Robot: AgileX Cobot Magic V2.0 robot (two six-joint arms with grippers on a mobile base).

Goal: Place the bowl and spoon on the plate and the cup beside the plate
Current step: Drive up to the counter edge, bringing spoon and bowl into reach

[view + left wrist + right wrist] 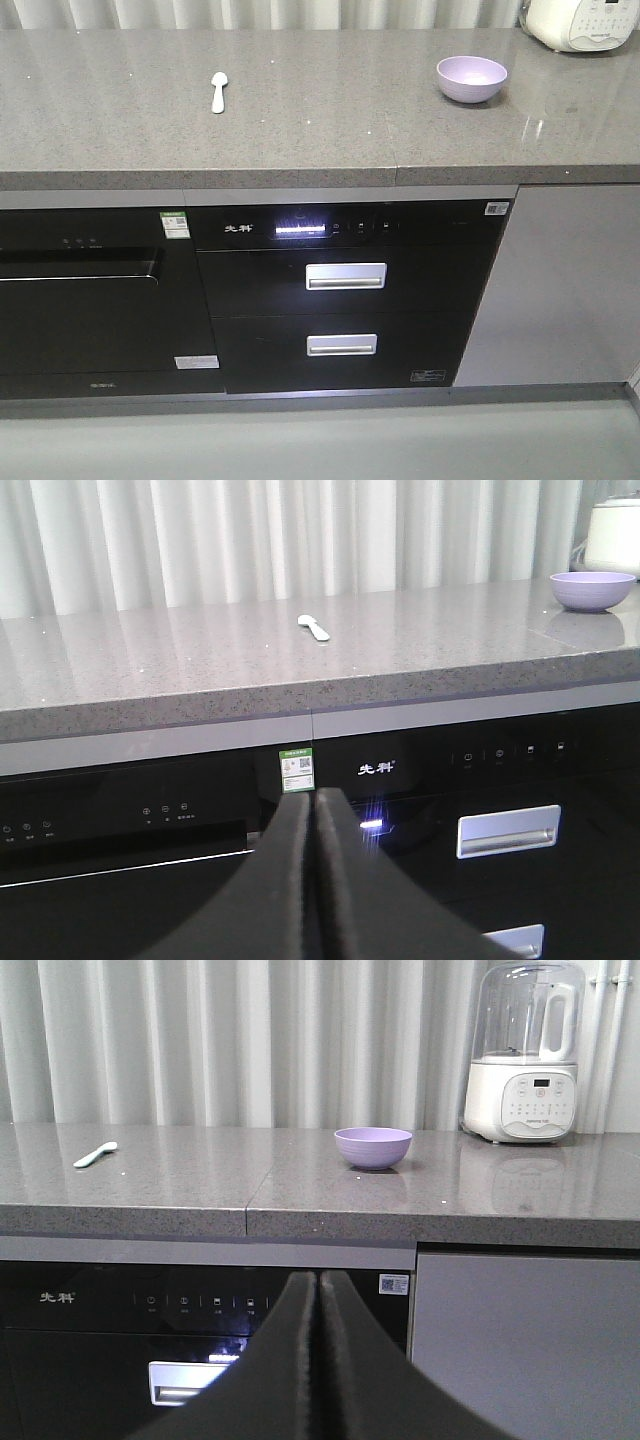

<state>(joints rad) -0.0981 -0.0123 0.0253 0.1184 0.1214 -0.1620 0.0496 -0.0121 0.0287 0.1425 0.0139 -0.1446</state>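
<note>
From the front view, the spoon lies flat on the grey counter, left of the middle, and the bowl stands upright well to its right, near a white appliance in the far corner. Neither hand shows here, and no plate or cup does either. The bowl looks light, stiff and glossy, so probably slippery. A pinch over the rim, one finger inside the wall and one outside, seems the surest hold. The spoon is lighter still and lies low on the stone. It will likely skid if nudged, so the handle, taken across its width, is the place to grip.

In the left wrist view, the left hand has its fingers pressed together and holds nothing. It hangs in front of the dark cabinet face, below the counter edge. The spoon lies above and beyond it, almost straight ahead, and the bowl is far off to the right. The spoon is small here, so I cannot tell which end points toward the hand.

In the right wrist view, the right hand is likewise pressed together and empty, below counter level. The bowl sits above and beyond it, slightly right. The spoon is well off to the left.
</note>
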